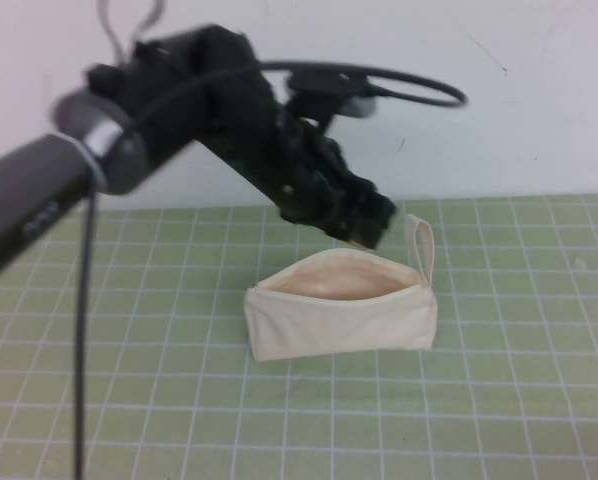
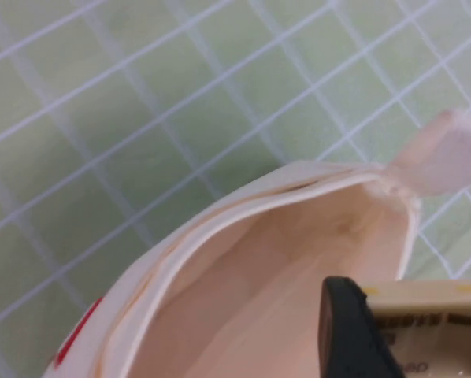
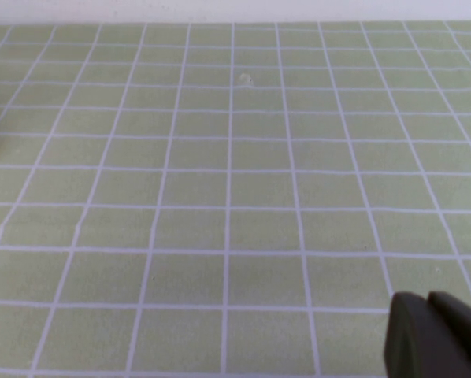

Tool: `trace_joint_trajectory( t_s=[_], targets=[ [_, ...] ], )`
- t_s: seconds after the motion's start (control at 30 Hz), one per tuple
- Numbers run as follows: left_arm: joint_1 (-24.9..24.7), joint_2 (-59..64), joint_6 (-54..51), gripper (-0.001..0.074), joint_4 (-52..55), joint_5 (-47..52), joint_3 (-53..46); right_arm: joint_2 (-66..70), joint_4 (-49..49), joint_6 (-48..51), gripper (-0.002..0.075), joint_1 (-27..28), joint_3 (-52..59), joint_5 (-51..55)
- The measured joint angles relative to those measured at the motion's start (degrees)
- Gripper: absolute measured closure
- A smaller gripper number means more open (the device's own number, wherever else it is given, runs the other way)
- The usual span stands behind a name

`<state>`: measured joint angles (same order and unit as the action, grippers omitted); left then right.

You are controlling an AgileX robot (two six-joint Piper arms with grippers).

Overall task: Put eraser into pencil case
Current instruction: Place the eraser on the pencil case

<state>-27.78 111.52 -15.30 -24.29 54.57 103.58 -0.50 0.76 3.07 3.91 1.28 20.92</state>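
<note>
The cream-white pencil case point(image 1: 339, 315) lies on the green grid mat with its zip mouth open, showing the pinkish lining point(image 2: 283, 260). Its loop strap point(image 1: 420, 240) stands up at the right end. My left gripper point(image 1: 367, 226) hangs just above the right part of the open mouth. It is shut on the tan-yellow eraser point(image 2: 432, 323), which has dark print on it. One black finger point(image 2: 347, 331) presses the eraser's side; the other finger is out of view. My right gripper point(image 3: 436, 335) is shut and empty, low over bare mat, and does not show in the high view.
The green grid mat point(image 1: 499, 400) covers the table up to a white back wall point(image 1: 539, 120). The left arm's cable point(image 1: 81, 330) hangs down at the left. A red mark point(image 2: 78, 335) shows on the case's outside.
</note>
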Motion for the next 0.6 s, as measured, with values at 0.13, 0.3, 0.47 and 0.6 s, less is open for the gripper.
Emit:
trace_joint_trajectory(
  t_s=[0.13,0.3,0.47,0.6],
  targets=[
    [-1.4,2.3,-1.4,0.0447,1.4,-1.8,0.0,0.0,0.0,0.0,0.0727,0.0,0.0,0.0],
    [-1.4,3.0,-2.5,0.0414,4.4,-2.3,0.0,0.0,0.0,0.0,0.0727,0.0,0.0,0.0],
    [-1.4,3.0,-2.5,0.029,4.5,-1.3,0.0,0.0,0.0,0.0,0.0727,0.0,0.0,0.0],
    [-1.4,2.8,-0.9,0.0345,5.1,-1.1,0.0,0.0,0.0,0.0,0.0727,0.0,0.0,0.0]
  ],
)
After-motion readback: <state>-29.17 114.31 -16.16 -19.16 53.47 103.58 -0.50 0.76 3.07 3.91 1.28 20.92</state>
